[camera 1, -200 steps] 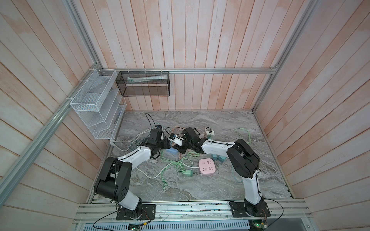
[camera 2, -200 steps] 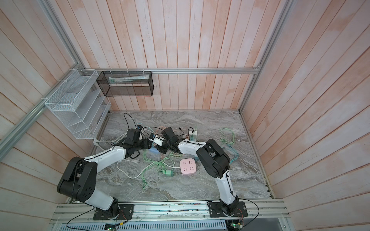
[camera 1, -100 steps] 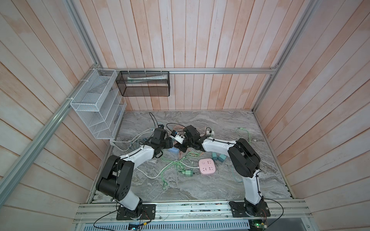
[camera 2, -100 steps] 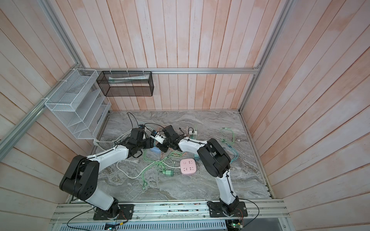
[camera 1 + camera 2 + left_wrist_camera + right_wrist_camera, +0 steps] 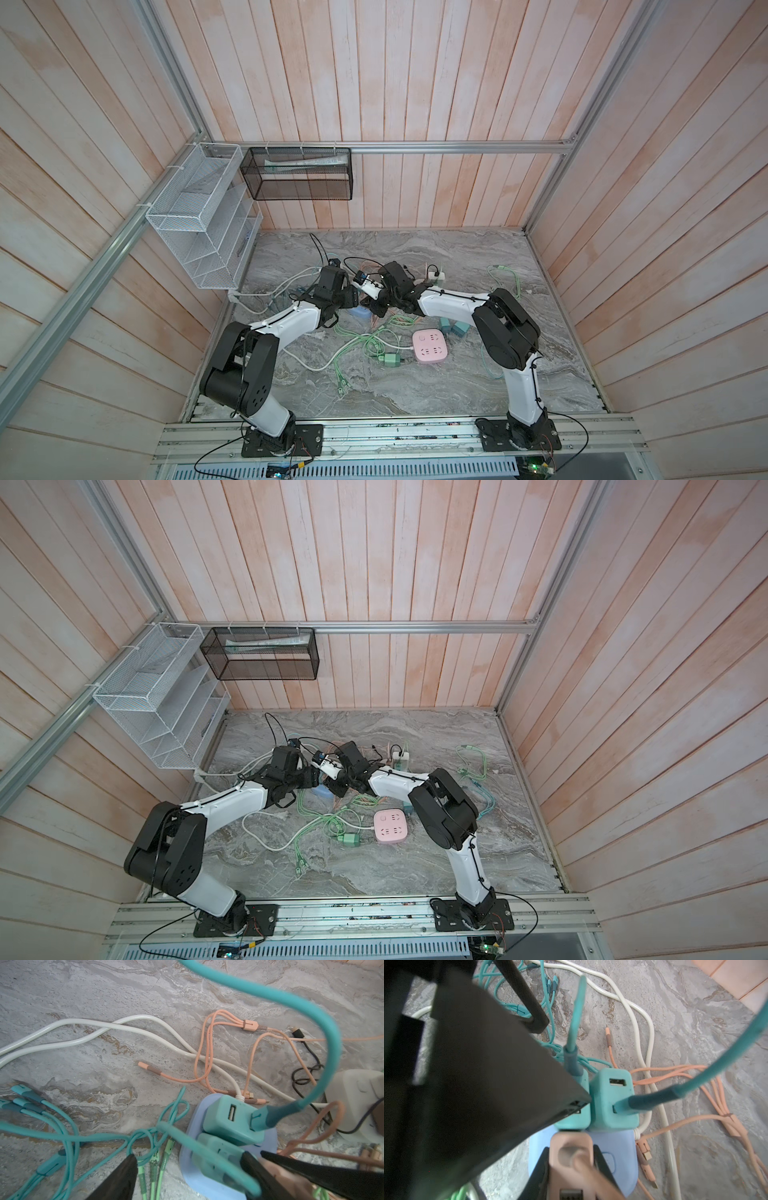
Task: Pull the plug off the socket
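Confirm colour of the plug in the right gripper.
Pale pink plug on a light blue socket; clearest in right wrist view.

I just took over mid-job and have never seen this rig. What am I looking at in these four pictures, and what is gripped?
Two robot arms are mounted at the front of the marble table. The wide pictures look down from two overhead cameras; each close-up comes from a wrist camera. On the table: loose cables, a pink power strip, a blue socket block with teal plugs. The right gripper is shut on the peach plug; the left gripper is open around a teal plug.
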Motion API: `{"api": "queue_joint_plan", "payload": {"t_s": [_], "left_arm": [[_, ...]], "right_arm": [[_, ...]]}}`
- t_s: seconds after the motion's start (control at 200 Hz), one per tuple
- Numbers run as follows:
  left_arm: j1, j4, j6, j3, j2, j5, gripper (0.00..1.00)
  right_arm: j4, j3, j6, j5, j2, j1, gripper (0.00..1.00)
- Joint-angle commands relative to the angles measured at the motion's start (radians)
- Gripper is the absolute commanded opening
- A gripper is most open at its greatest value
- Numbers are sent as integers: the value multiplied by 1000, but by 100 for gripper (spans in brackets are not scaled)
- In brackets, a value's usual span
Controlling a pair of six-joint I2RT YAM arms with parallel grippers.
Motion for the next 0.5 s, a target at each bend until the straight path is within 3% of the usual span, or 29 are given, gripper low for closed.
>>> {"api": "queue_joint_plan", "payload": {"t_s": [0.0,0.085,0.305,0.495], "left_arm": [[0,-145,10,-20,64,-33,80],[0,-147,9,-19,64,-34,80],[-2,-148,7,-22,60,-35,80],[0,-149,7,-21,61,-37,80]], "right_arm": [[47,-22,-22,62,-61,14,0],[44,-20,-11,86,-63,9,0],[54,4,85,-26,-61,-24,0],[53,13,100,-26,-56,-25,0]]}}
